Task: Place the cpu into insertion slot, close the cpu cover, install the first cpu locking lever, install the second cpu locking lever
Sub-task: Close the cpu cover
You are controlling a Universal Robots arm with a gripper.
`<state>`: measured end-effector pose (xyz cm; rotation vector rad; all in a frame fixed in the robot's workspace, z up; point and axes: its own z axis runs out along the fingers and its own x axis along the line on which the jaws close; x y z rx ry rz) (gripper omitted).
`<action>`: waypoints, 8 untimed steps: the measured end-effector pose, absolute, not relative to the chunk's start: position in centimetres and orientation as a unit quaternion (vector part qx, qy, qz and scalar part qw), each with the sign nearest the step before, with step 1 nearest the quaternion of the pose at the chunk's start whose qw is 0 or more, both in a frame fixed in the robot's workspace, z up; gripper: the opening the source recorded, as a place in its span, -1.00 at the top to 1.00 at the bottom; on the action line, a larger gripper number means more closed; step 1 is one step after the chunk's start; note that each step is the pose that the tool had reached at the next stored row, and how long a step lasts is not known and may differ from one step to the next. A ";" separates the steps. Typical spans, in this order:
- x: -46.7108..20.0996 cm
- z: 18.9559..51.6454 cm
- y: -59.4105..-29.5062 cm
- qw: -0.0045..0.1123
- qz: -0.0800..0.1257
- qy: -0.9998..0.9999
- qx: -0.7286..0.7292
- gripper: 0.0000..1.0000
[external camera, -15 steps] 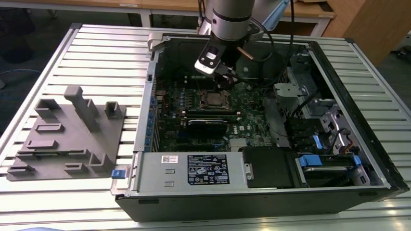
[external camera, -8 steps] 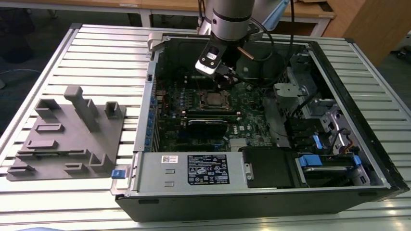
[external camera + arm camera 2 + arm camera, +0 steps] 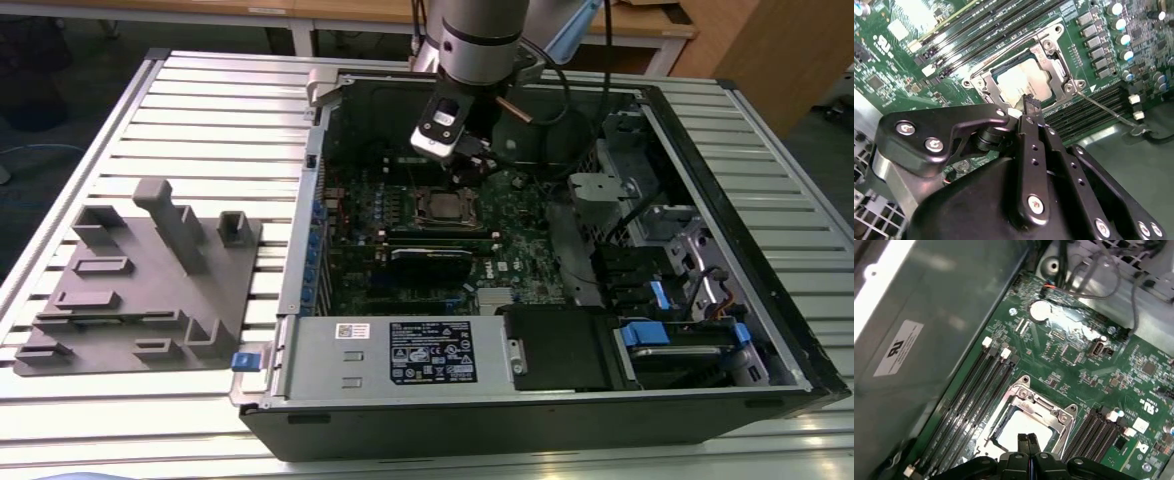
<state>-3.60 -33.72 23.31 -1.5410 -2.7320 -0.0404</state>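
The cpu (image 3: 1021, 82) lies flat in the insertion slot (image 3: 445, 207) on the green motherboard, its silver top showing in both wrist views. The cpu cover (image 3: 1050, 56), a silver frame, lies down around the chip (image 3: 1016, 432); its frame (image 3: 1032, 402) looks closed. A thin wire locking lever (image 3: 1104, 106) runs from the socket's corner out over the black slots. My gripper (image 3: 463, 160) hovers just above the socket's edge, fingers shut together with nothing between them. Its tip (image 3: 1030, 104) sits over the chip's rim, and the tips (image 3: 1028, 442) are right at the frame.
The open computer case (image 3: 307, 230) rests on a slatted table. A grey fixture tray (image 3: 134, 290) lies at the exterior view's left. The power supply (image 3: 400, 350) and drive cage (image 3: 667, 330) fill the case's near side. Memory slots (image 3: 979, 385) and cables (image 3: 1094, 275) flank the socket.
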 end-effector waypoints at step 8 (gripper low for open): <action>-3.6 23.3 -33.7 0.003 -0.013 -0.888 -0.459 0.79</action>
